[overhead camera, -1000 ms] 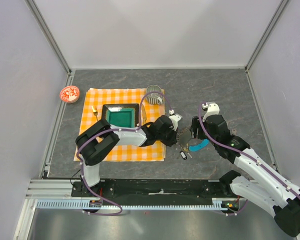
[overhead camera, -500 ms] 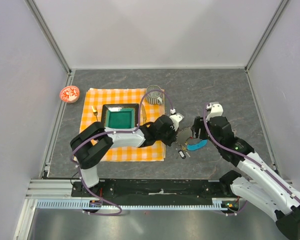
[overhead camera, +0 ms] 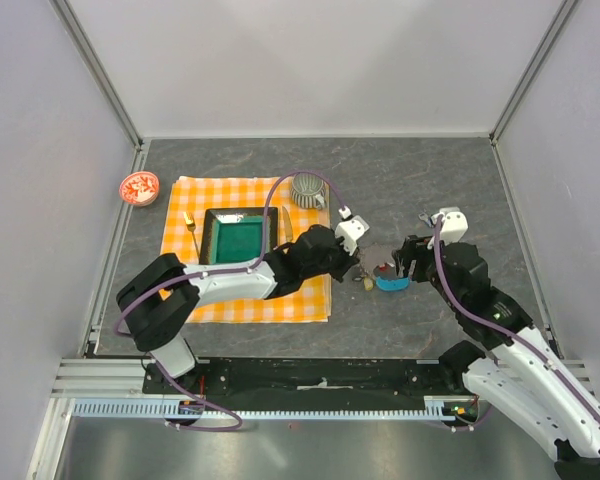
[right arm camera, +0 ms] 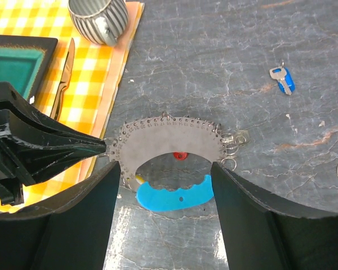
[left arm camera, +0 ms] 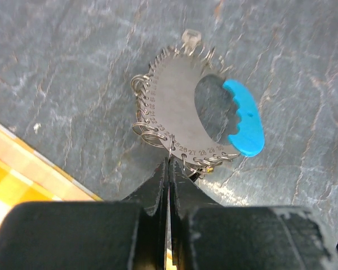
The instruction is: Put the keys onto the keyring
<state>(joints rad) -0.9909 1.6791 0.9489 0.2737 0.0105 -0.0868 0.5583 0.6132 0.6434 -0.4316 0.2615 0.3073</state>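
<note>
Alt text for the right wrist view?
The left gripper, jaws shut, pinches one end of the keyring, a grey crescent plate edged with small rings, with a cyan tag at its inner curve. The right gripper hangs over it, jaws open. A blue key lies on the slate beyond; a cup sits on checked cloth.

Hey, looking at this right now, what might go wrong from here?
The left gripper pinches only the thin edge of the keyring, so it may slip or swing. The open right gripper straddles it holding no key; the blue key lies apart, and closing could knock the keyring loose.
</note>
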